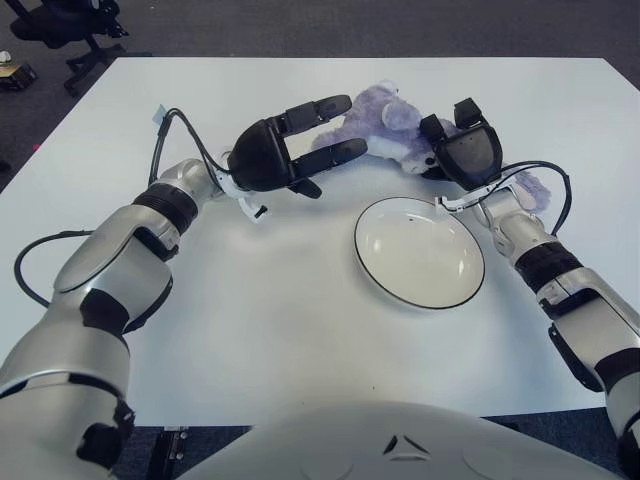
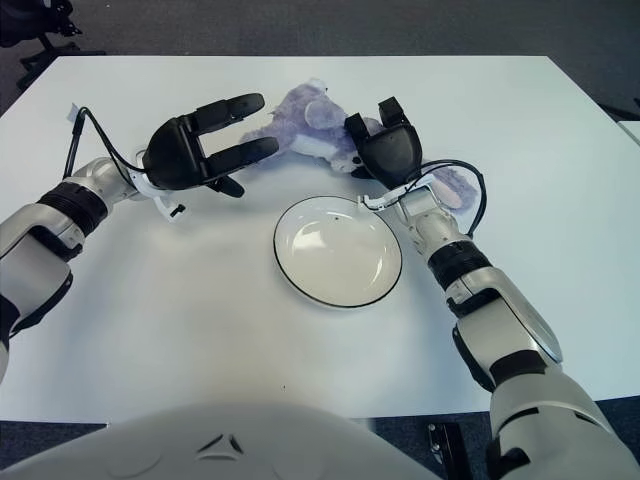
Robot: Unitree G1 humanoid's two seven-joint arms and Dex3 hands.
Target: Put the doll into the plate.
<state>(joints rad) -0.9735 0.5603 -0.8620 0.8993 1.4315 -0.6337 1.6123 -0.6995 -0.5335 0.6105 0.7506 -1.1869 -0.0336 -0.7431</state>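
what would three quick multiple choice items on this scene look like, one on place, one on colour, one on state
1. Where is the doll relative to the plate?
A. inside it
B. on the table beyond it
C. under it

2. What colour is the doll?
A. purple
B. green
C. red

3. What does the plate hold?
A. the doll
B. a cup
C. nothing

Answers:
1 B, the doll lies past the plate's far rim, between the left hand and the right hand.
2 A, its plush is pale purple.
3 C, the plate's white inside shows bare.
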